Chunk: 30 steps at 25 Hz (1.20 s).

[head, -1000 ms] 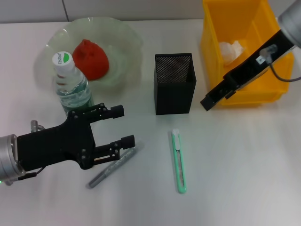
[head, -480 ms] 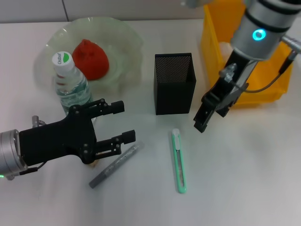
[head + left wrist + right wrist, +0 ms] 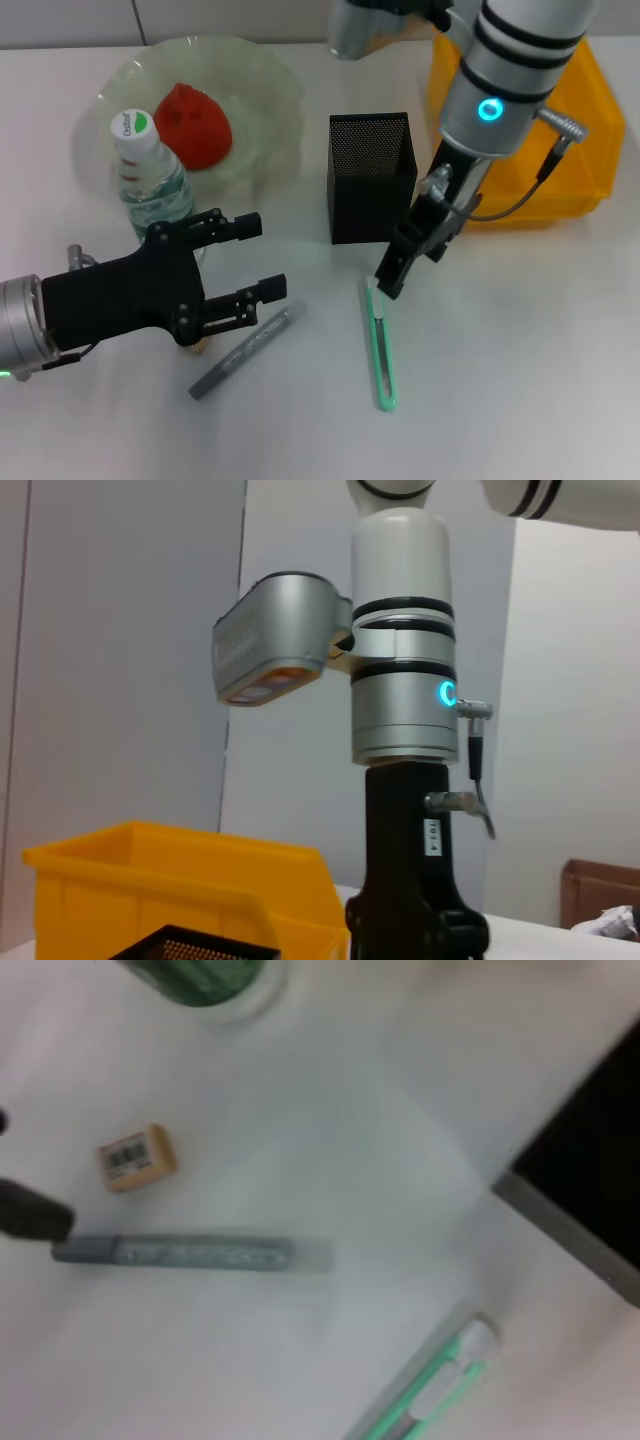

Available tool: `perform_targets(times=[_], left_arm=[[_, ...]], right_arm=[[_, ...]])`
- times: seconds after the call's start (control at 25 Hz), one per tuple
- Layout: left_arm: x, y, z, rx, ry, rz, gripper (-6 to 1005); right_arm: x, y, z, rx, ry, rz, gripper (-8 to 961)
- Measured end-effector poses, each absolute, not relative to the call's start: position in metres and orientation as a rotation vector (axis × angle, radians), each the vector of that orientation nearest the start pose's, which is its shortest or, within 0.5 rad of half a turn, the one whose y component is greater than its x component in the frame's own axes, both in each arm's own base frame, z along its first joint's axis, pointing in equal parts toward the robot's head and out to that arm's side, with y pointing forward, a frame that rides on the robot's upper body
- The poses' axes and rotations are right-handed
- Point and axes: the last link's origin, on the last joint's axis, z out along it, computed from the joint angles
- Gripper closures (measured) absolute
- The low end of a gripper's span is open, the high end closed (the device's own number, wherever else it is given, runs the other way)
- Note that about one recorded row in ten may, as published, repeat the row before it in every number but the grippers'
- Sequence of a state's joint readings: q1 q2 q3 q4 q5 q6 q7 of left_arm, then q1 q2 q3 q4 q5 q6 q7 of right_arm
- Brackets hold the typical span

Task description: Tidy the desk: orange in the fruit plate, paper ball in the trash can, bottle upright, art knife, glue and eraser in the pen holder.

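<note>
The orange [image 3: 192, 125] lies in the pale green fruit plate [image 3: 270, 75]. In front of it the bottle [image 3: 150, 185] stands upright. My left gripper [image 3: 255, 258] is open beside the bottle, just above the grey glue [image 3: 243, 352]. The tan eraser [image 3: 138, 1157] lies near the glue [image 3: 190, 1253]; in the head view it is mostly hidden under that gripper. My right gripper [image 3: 390, 282] hangs over the white tip of the mint-green art knife [image 3: 380, 345], right in front of the black pen holder [image 3: 370, 180]. The right arm hides the paper ball.
The yellow trash can [image 3: 590, 120] stands at the back right, behind the right arm. The art knife [image 3: 440, 1385] lies between the pen holder [image 3: 590, 1210] and the front edge. Bare white desk [image 3: 520, 380] stretches to the right front.
The right arm swung left and down from over the trash can, past the pen holder, to the knife's tip. The left gripper has barely shifted.
</note>
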State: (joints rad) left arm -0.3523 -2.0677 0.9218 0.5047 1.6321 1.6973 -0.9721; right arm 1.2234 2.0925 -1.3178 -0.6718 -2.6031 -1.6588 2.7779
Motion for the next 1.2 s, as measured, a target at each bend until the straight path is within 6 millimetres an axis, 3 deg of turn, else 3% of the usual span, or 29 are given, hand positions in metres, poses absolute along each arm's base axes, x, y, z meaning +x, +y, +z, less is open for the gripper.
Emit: perform_targets(times=[0.52,1.2], left_arm=[[-0.286,0.257,-0.015,-2.594,-0.329,-1.018,300],[-0.291,0.252,-0.016,-2.577,-0.365,-1.023,303]], right_arm=[[0.103,0.375,-0.076,-2.654,1.187,-0.919,215],[0.111,0.369,-0.096,-2.682,1.149,-0.902,231]])
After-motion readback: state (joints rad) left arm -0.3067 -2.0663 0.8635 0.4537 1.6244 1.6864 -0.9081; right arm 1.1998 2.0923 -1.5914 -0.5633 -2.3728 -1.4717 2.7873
